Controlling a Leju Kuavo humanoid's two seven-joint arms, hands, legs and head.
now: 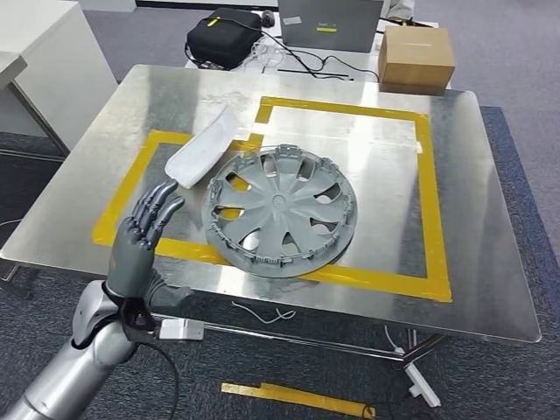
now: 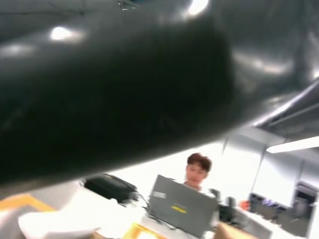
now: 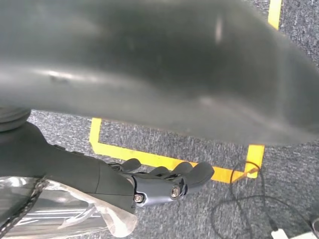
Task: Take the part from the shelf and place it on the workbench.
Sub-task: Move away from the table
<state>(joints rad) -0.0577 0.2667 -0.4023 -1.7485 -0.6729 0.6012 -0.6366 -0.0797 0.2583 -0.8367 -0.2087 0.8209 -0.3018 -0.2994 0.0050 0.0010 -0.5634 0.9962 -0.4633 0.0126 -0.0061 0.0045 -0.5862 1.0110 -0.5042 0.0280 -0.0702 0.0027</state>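
Note:
A grey wheel cover (image 1: 281, 212) lies flat in the middle of the steel workbench (image 1: 488, 262), across the yellow tape lines. Beside it at the back left lies a long white part (image 1: 201, 147), which the left wrist view shows blurred as a white part (image 2: 56, 225). My left hand (image 1: 142, 234) is raised over the bench's front left edge, left of the wheel cover. Its fingers are spread and it holds nothing. My right hand (image 3: 165, 181) hangs over grey carpet with its fingers stretched out and nothing in them.
Behind the bench stand a cardboard box (image 1: 416, 57), a black bag (image 1: 223, 37) and a grey laptop (image 1: 330, 22). A person (image 2: 197, 169) sits behind the laptop (image 2: 182, 206). A white cabinet (image 1: 46, 66) stands at the left. Cables and a yellow strip (image 1: 297, 399) lie on the floor.

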